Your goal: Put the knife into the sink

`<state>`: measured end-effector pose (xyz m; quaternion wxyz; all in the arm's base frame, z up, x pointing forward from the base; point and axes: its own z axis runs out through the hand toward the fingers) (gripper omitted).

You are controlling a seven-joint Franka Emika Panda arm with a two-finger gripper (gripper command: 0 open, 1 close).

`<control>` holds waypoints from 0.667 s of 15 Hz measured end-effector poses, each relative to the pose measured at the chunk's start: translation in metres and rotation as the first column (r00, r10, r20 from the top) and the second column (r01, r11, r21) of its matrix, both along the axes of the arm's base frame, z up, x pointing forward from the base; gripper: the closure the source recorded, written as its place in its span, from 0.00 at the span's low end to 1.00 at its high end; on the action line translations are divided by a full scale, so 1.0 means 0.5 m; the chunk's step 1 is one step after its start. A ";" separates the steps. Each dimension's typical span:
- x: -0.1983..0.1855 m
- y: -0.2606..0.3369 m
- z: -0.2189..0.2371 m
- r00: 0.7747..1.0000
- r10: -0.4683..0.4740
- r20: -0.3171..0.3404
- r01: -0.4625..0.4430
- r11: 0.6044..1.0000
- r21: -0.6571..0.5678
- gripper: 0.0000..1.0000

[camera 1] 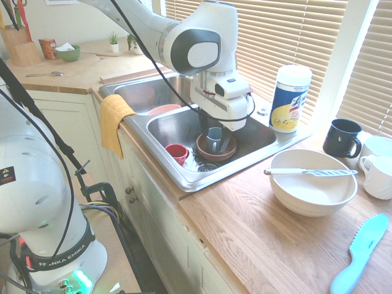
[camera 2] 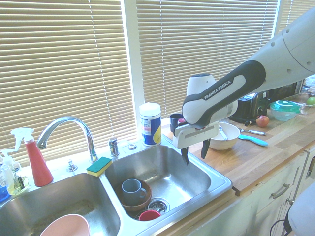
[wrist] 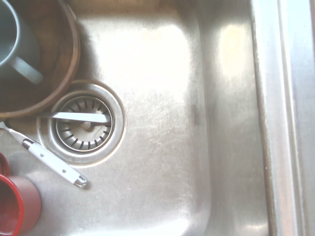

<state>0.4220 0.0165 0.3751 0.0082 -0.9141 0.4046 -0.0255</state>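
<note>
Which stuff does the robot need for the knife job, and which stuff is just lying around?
Needed:
knife, lying across the white bowl
sink
gripper, open, empty, over the sink

Just lying around:
turquoise knife
wipes tub
dark mug
yellow cloth
sponge

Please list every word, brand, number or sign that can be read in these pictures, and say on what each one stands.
"FRANKA EMIKA": on the arm's grey link.
"FRANKA EMIKA": on the dark band of the robot base.
Wipes canister: label print too blurred to read.
Wrist view: no text.
</note>
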 end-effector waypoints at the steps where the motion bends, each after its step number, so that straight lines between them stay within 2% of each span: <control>1: 0.000 0.000 -0.001 1.000 0.000 -0.001 0.000 1.000 0.000 0.00; 3: 0.009 -0.004 0.011 1.000 -0.021 0.019 0.021 1.000 0.000 0.00; 5: 0.041 -0.029 0.059 0.995 -0.072 0.068 0.071 0.997 0.007 0.00; 10: 0.116 -0.190 0.184 0.967 -0.220 0.126 0.223 0.975 -0.006 0.00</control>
